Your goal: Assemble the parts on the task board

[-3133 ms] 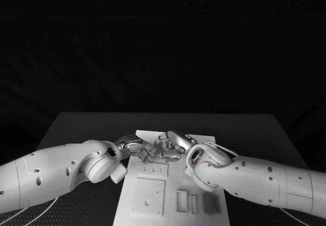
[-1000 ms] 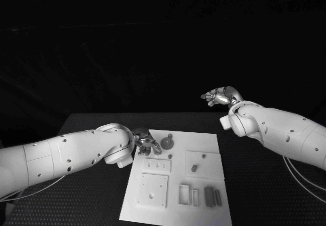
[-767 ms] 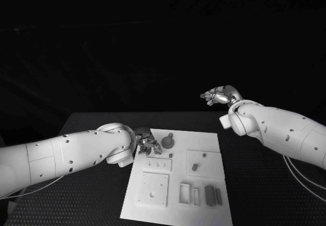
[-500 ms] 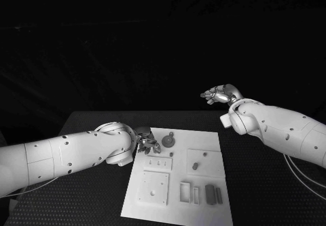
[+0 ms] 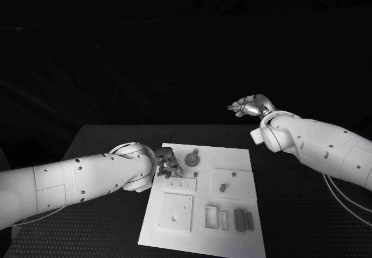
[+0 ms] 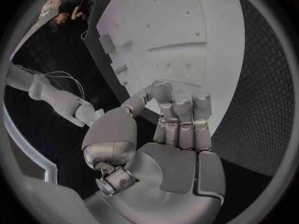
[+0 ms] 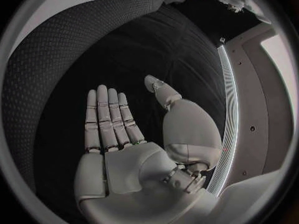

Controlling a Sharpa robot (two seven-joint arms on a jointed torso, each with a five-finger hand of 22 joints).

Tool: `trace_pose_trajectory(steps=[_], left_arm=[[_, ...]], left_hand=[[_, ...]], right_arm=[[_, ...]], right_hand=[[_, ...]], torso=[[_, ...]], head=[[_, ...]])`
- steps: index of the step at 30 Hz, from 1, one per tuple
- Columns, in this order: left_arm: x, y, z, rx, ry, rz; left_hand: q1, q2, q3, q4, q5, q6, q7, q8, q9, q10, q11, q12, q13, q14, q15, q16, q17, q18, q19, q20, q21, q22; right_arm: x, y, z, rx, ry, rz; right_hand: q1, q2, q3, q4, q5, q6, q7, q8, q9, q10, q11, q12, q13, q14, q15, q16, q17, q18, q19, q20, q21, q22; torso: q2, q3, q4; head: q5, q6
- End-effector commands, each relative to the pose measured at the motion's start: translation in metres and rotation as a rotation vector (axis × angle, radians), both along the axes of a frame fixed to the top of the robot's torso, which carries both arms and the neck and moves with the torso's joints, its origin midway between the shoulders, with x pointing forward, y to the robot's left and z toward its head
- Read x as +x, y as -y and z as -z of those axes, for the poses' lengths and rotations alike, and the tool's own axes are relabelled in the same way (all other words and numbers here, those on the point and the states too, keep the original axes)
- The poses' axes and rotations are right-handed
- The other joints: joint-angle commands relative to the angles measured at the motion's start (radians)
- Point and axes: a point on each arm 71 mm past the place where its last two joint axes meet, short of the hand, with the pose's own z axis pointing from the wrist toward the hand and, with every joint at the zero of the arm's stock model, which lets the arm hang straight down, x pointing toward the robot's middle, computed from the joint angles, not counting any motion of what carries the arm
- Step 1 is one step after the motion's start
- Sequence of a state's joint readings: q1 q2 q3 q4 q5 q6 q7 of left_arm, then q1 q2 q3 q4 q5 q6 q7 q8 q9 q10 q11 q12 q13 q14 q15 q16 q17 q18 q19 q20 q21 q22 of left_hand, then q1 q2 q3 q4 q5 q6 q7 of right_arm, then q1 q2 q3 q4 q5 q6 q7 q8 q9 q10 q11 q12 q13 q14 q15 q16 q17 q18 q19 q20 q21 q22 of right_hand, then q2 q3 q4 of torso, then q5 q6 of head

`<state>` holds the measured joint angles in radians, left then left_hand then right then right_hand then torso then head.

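Observation:
The white task board (image 5: 198, 236) lies in the middle of the black table. On its far part sits a round grey part (image 5: 191, 159), and a small grey part (image 5: 222, 187) stands in the square block on the right. Two grey bars (image 5: 238, 220) lie near the front right. My left hand (image 5: 166, 164) hovers at the board's far left edge; the left wrist view shows the board (image 6: 187, 30) just beyond this left hand (image 6: 177, 124), whose fingers are slightly bent and hold a small part. My right hand (image 5: 248, 107) is raised high at the far right, and in its wrist view this right hand (image 7: 121, 134) is flat and empty.
The board also carries a square plate (image 5: 174, 212) and narrow slots (image 5: 210, 216) near its front. Black table surface (image 5: 294, 215) runs along both sides of the board. My left forearm (image 5: 77, 180) lies over the table's left part.
About 3 s ago both hands met over the board's far part. The right hand has since lifted away up and to the right; over the last second the left arm has sunk slightly.

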<state>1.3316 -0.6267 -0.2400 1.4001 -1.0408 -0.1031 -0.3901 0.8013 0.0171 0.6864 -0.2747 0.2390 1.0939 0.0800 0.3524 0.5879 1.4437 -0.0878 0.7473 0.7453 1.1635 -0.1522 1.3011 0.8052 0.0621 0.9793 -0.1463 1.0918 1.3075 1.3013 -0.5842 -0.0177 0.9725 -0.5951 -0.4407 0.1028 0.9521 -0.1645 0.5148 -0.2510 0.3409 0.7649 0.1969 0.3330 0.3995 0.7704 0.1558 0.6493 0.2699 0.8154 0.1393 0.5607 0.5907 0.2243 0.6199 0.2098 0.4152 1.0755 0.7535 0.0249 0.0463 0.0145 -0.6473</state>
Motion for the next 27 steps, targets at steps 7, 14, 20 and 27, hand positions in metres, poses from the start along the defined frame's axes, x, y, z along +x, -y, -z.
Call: trace_pose_trajectory(steps=[7,14,20,27], left_arm=[[-0.003,0.005,0.011,0.008,-0.013,0.005],[-0.006,0.007,0.018,0.015,-0.037,0.012],[-0.006,0.01,0.022,0.014,-0.038,0.016],[-0.006,0.009,0.023,0.02,-0.043,0.017]], left_hand=[[0.006,0.01,0.004,0.003,0.002,0.117,-0.066,0.005,0.005,-0.002,-0.007,0.006,0.001,0.039,-0.043,0.005,-0.003,0.014,0.005,-0.113,0.005,0.012],[0.006,0.01,0.004,0.003,0.002,0.117,-0.066,0.005,0.005,-0.002,-0.006,0.007,0.001,0.039,-0.043,0.006,-0.004,0.014,0.006,-0.113,0.005,0.013],[0.002,0.008,0.002,0.005,0.0,0.117,-0.066,0.005,0.006,-0.003,-0.006,0.009,0.001,0.038,-0.042,0.007,-0.006,0.013,0.006,-0.113,0.006,0.013],[0.002,0.008,0.003,0.005,0.0,0.118,-0.066,0.005,0.007,-0.003,-0.006,0.01,0.001,0.038,-0.042,0.008,-0.006,0.013,0.006,-0.113,0.006,0.014]], right_arm=[[0.0,-0.006,0.0,-0.016,0.007,-0.038],[0.0,-0.008,0.0,-0.019,0.012,-0.04],[0.0,-0.007,0.0,-0.02,0.01,-0.042],[0.0,-0.006,0.0,-0.02,0.009,-0.042]], right_hand=[[0.013,0.0,-0.001,0.005,-0.003,-0.006,0.006,0.007,-0.004,0.009,0.005,-0.011,-0.025,-0.007,0.001,-0.007,-0.012,-0.012,-0.009,0.0,-0.01,0.003],[0.015,0.0,-0.002,0.005,-0.003,-0.006,0.007,0.008,-0.006,0.011,0.007,-0.016,-0.041,-0.012,0.003,-0.01,-0.02,-0.012,-0.013,0.002,-0.016,0.005],[0.017,0.001,-0.002,0.006,-0.004,-0.005,0.005,0.009,-0.009,0.011,0.01,-0.023,-0.06,-0.022,0.009,-0.014,-0.029,-0.014,-0.023,0.004,-0.024,0.008],[0.018,0.001,-0.003,0.007,-0.005,-0.005,0.006,0.01,-0.01,0.012,0.012,-0.024,-0.067,-0.025,0.01,-0.015,-0.032,-0.015,-0.025,0.005,-0.027,0.01]], torso=[[0.002,-0.0002,-0.0015],[0.001,0.0002,-0.0015],[0.001,-0.0018,0.0016],[0.001,-0.0007,-0.002]], head=[[-0.003,-0.003],[-0.007,-0.007],[-0.012,-0.009],[-0.004,-0.01]])
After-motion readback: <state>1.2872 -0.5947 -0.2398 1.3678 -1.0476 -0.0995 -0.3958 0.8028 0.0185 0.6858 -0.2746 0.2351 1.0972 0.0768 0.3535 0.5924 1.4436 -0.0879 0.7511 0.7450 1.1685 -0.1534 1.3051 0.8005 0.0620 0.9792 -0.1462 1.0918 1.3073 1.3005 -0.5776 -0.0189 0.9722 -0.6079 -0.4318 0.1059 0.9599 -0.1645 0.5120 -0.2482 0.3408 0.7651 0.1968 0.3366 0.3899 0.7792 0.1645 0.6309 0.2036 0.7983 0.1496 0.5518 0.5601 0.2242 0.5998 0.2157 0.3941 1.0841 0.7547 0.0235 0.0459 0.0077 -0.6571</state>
